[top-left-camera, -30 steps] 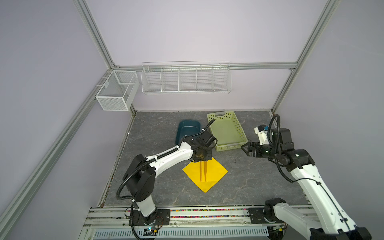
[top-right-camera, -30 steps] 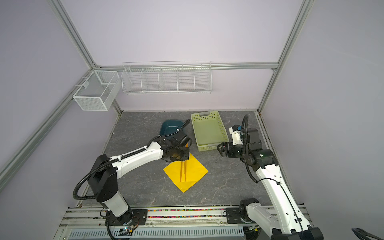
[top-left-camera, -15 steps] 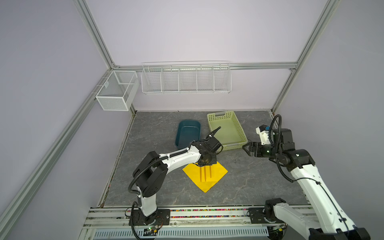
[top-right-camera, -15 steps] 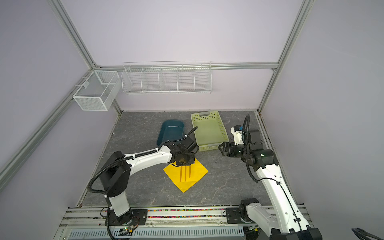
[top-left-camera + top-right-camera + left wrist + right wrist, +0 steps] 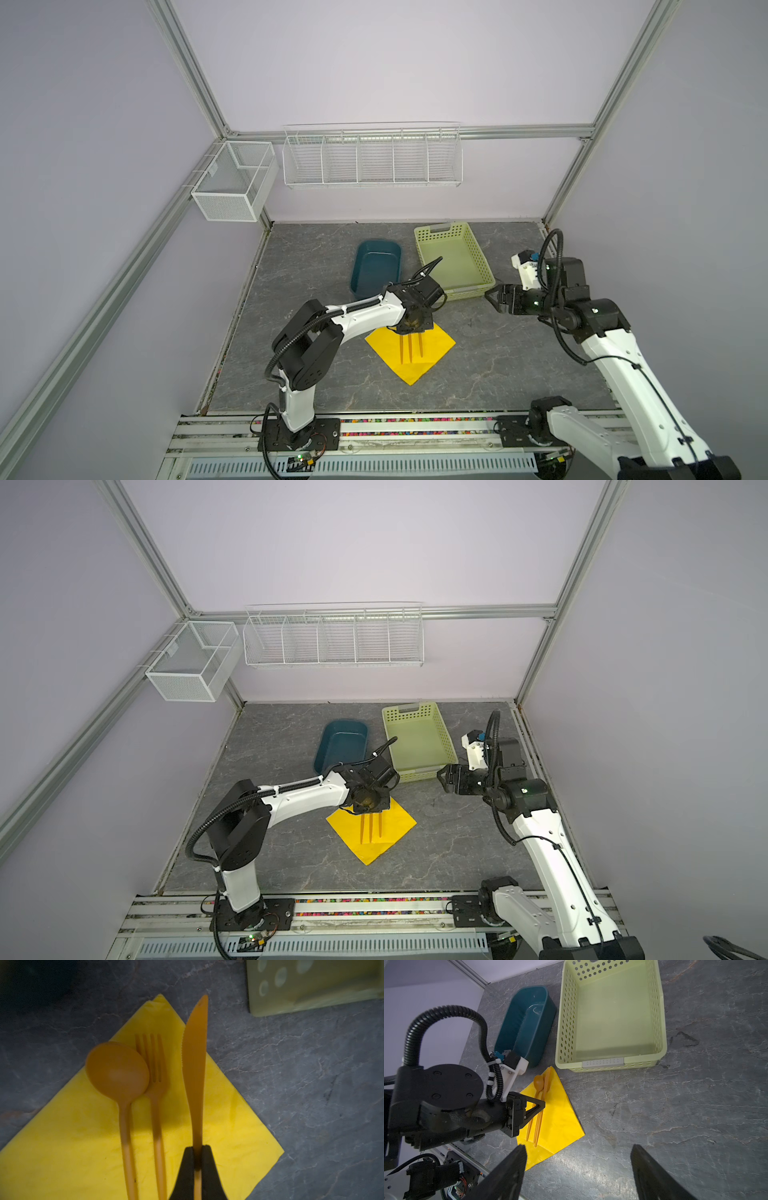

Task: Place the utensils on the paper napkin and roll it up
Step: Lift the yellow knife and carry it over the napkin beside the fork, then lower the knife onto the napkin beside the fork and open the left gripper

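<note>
While the left gripper clamps the knife, it lies 12-to-6 in a top view over the napkin, at 3 o'clock of fork and spoon. The right gripper, spread and empty, sits farther off at 2 o'clock

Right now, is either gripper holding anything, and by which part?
The left gripper is shut on the knife, pinching its handle close to the blade. The right gripper is open and holds nothing.

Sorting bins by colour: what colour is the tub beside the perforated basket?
Dark teal tub, clearest in the right wrist view.
</note>
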